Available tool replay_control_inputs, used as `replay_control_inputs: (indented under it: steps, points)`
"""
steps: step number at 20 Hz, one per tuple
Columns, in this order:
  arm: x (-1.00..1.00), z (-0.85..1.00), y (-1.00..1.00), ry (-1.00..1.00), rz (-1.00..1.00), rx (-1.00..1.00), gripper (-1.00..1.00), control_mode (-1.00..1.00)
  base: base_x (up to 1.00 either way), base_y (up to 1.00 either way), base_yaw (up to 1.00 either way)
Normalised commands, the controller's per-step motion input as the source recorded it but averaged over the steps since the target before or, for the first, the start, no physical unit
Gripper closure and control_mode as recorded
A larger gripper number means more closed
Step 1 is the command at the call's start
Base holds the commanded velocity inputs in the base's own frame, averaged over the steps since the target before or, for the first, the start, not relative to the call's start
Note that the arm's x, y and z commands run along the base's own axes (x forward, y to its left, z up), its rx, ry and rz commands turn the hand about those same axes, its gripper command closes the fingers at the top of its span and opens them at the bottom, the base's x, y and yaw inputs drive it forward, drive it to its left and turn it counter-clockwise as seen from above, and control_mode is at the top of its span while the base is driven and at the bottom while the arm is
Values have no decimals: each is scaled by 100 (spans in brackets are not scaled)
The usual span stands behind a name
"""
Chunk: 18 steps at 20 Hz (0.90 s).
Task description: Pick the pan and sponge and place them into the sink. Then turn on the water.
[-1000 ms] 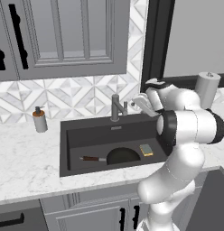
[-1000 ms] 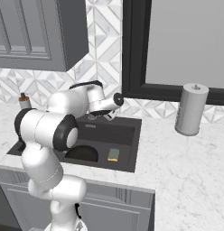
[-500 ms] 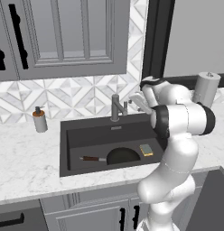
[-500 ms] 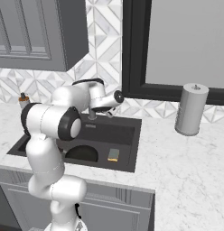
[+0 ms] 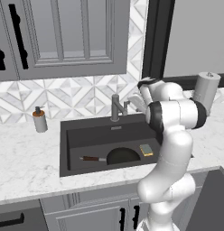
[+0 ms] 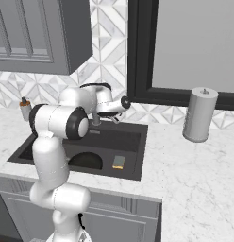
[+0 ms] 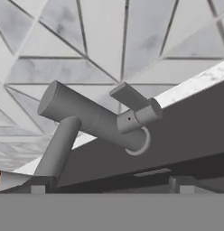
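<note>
The black pan [image 5: 123, 156] lies in the dark sink [image 5: 86, 135], its reddish handle [image 5: 91, 158] pointing left. To its right in the basin rests the sponge [image 5: 146, 150], yellow with a green top. From the right base view, the sponge [image 6: 119, 162] and pan [image 6: 86, 161] lie in the sink [image 6: 133, 153]. My gripper [image 5: 132, 101] hovers just right of the grey faucet [image 5: 116, 107], open and holding nothing. In the hand view the faucet [image 7: 93, 118] and its lever [image 7: 130, 97] sit close ahead between my fingertips [image 7: 38, 186]. The water is out of view.
A soap dispenser [image 5: 39, 121] stands on the counter left of the sink. A paper towel roll [image 5: 206, 88] stands at the right by the window. Grey cabinets hang above the tiled backsplash. My own arm [image 6: 57, 123] hides part of the basin.
My hand has edged left, closer to the faucet, and the elbow has swung slightly. Pan and sponge have stayed put in the sink.
</note>
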Motion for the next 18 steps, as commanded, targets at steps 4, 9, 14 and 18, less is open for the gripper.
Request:
replay_control_inputs:
  steps: [4, 9, 14, 18]
  points:
    - [29, -18, 0, 0, 0, 0, -100, -100, 0, 0, 0]
    - [27, -17, 0, 0, 0, 0, -100, -100, 0, 0, 0]
    - [25, -16, 0, 0, 0, 0, -100, -100, 0, 0, 0]
    - [21, -15, 0, 0, 0, 0, -100, -100, 0, 0, 0]
